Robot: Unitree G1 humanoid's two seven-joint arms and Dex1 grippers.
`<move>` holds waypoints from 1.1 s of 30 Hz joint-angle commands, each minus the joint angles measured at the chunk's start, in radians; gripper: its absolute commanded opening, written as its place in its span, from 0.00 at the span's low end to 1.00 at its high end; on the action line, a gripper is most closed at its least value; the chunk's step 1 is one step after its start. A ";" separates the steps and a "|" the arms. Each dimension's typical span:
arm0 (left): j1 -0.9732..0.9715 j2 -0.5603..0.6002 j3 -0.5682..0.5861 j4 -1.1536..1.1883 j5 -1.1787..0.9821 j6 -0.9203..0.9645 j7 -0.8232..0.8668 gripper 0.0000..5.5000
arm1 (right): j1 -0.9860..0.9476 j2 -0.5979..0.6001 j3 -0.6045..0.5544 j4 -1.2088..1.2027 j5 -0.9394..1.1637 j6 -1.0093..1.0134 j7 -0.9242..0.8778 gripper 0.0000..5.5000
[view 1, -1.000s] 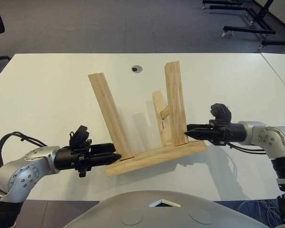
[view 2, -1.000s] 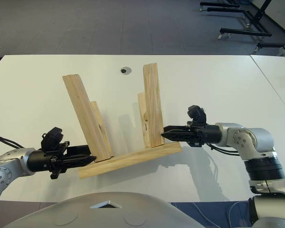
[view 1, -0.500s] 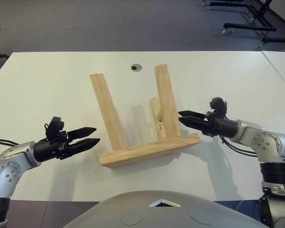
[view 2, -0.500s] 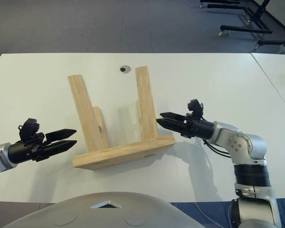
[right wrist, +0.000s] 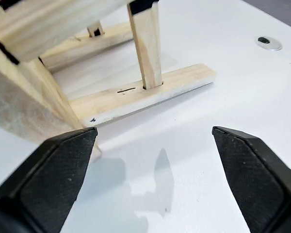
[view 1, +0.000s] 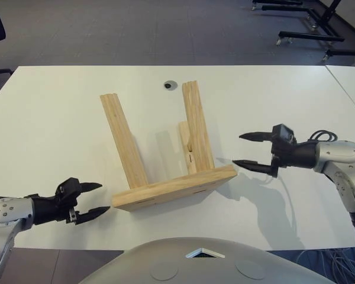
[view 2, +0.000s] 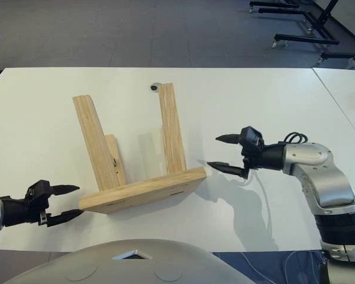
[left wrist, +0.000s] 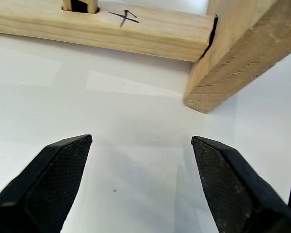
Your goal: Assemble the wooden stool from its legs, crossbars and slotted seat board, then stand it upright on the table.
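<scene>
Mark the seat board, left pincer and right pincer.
seat board [view 1: 174,188], left eye view, middle of its near face.
left pincer [view 1: 105,196], left eye view, midway between its open fingertips.
right pincer [view 1: 236,149], left eye view, midway between its open fingertips.

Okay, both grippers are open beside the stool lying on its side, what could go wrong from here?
1. The right gripper sits close to the end of the seat board; a careless approach could shove the stool sideways.
2. Tipping it upright may strain the crossbar in its slot and possibly loosen it.
</scene>
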 commanded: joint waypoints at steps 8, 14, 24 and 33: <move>-0.039 -0.050 -0.145 -0.133 -0.004 0.057 0.052 0.68 | -0.002 0.057 0.150 0.005 -0.071 -0.127 0.064 0.79; -0.062 -0.064 -0.163 -0.159 -0.025 0.085 0.072 0.68 | -0.002 0.082 0.178 -0.003 -0.068 -0.131 0.063 0.79; -0.137 -0.096 -0.225 -0.132 -0.034 0.114 0.089 0.64 | 0.002 0.120 0.204 -0.014 -0.046 -0.120 0.079 0.65; -0.147 -0.089 -0.221 -0.129 -0.088 0.132 0.054 0.46 | 0.002 0.105 0.195 -0.064 0.038 -0.059 0.138 0.42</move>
